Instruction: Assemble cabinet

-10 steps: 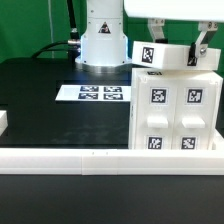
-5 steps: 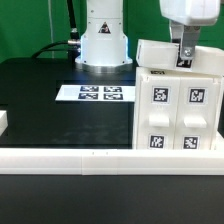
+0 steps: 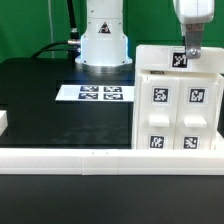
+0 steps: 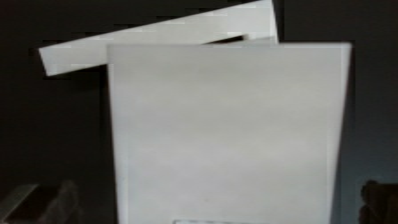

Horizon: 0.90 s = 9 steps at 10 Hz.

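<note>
The cabinet [image 3: 175, 115] stands at the exterior view's right, a white box with four tags on its face. A white top piece with one tag [image 3: 178, 58] lies on its upper side. My gripper's fingers straddle that piece, near its middle. In the wrist view a flat white panel [image 4: 222, 120] fills the middle. My gripper [image 4: 210, 205] is open, with a dark finger [image 4: 39, 203] on each side of the panel. A second white edge [image 4: 160, 38] sticks out askew behind the panel.
The marker board [image 3: 100, 93] lies on the black table in front of the arm's white base [image 3: 103, 35]. A long white rail [image 3: 70, 156] runs along the front edge. A small white block [image 3: 3, 122] sits at the far left.
The tagged top piece was held tilted above the cabinet. It came down onto the cabinet's top and now lies there. My gripper has shifted right.
</note>
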### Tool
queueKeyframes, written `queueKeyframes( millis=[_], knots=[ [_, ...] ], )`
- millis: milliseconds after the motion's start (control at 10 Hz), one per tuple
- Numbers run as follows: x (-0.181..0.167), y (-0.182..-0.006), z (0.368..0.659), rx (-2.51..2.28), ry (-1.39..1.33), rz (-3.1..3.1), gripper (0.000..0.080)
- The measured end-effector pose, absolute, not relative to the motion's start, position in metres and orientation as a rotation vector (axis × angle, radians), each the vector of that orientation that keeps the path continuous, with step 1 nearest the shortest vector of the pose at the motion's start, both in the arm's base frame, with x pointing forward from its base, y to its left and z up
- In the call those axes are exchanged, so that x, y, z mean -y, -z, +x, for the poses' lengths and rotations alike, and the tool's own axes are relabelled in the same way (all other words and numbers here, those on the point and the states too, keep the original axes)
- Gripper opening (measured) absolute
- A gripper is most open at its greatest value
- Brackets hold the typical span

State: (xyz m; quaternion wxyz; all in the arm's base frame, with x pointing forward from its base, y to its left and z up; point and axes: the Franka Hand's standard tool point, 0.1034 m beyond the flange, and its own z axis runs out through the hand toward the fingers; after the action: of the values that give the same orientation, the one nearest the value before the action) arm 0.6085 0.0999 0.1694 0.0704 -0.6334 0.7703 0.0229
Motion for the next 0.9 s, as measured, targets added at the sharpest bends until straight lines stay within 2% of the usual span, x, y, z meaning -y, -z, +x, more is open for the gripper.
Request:
queueKeyframes(
  millis=[200,400,600,800,900],
  knots=[
    [-0.102,-0.192,0.612,-2.265,-0.045,-1.852,0.0797],
    [-0.102,-0.187,0.610,-2.226,-0.045,-1.910,0.0797],
    [-0.108,-0.183,0.613,-1.937,-0.084,-2.264,0.0797],
    [-0.111,-0.186,0.618,-1.362,-0.080,-2.693,0.0797],
    [-0.113,-0.186,0.618,-1.321,-0.075,-2.711,0.0797]
  ],
)
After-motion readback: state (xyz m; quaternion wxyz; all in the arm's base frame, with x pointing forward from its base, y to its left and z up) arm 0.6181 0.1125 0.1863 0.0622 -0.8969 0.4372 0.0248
